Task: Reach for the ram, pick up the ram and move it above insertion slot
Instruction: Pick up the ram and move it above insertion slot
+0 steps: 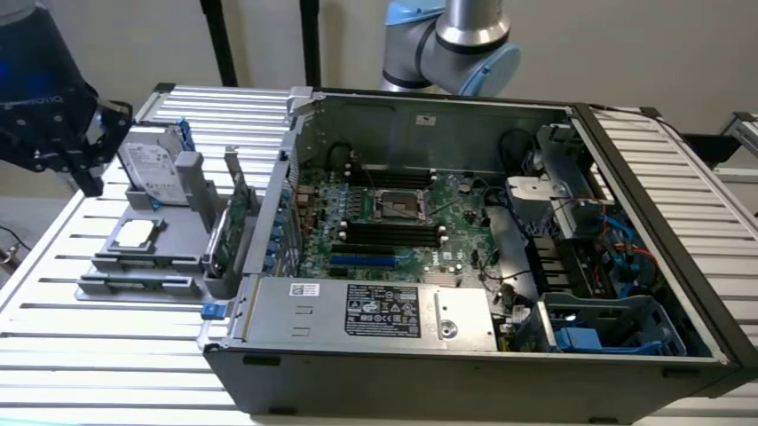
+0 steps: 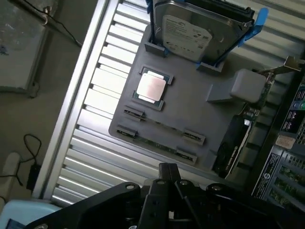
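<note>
End effector (image 2: pixel 167 170), closed, hangs beyond tray (image 2: pixel 190 107) edge, clear of ram (image 2: pixel 156 143)

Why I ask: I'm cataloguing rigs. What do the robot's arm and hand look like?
The arm is a silver-grey tube with rounded joints capped in light blue. The hand is matt black and angular, narrowing to a slim tip; in the exterior view its dark body carries small white lettering.

surface: slatted silver metal table (image 1: pixel 106 364) | on it: grey holder tray (image 1: pixel 172 253), ext. view's left | open PC case (image 1: pixel 355 373), ext. view's right, just beside tray | both flat on slats
</note>
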`<state>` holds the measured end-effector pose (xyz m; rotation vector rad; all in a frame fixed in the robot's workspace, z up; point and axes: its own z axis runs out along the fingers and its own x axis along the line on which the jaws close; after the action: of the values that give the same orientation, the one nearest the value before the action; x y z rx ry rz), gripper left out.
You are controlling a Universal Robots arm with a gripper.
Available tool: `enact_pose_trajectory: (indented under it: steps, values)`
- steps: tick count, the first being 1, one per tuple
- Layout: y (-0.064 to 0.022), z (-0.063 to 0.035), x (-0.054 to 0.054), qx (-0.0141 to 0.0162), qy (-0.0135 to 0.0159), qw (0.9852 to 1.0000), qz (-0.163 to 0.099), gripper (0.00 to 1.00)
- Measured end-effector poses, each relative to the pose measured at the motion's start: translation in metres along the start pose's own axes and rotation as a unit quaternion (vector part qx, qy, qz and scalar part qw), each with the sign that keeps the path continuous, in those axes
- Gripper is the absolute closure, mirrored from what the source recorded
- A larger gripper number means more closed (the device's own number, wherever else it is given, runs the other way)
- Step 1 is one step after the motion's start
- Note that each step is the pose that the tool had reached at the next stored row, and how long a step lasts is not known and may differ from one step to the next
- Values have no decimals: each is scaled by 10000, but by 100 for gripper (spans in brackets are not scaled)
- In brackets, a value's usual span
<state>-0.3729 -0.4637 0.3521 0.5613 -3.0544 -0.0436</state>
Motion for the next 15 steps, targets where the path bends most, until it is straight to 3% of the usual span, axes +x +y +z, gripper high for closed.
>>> enact_pose_trajectory:
  steps: [4,7,11,15]
  values:
    - [0,5,0,11,13,9993,-362,89]
    - [0,10,0,19,22,9980,-631,89]
    - [-1,16,-1,30,34,9950,-1000,89]
    - [-1,23,-1,41,46,9908,-1354,89]
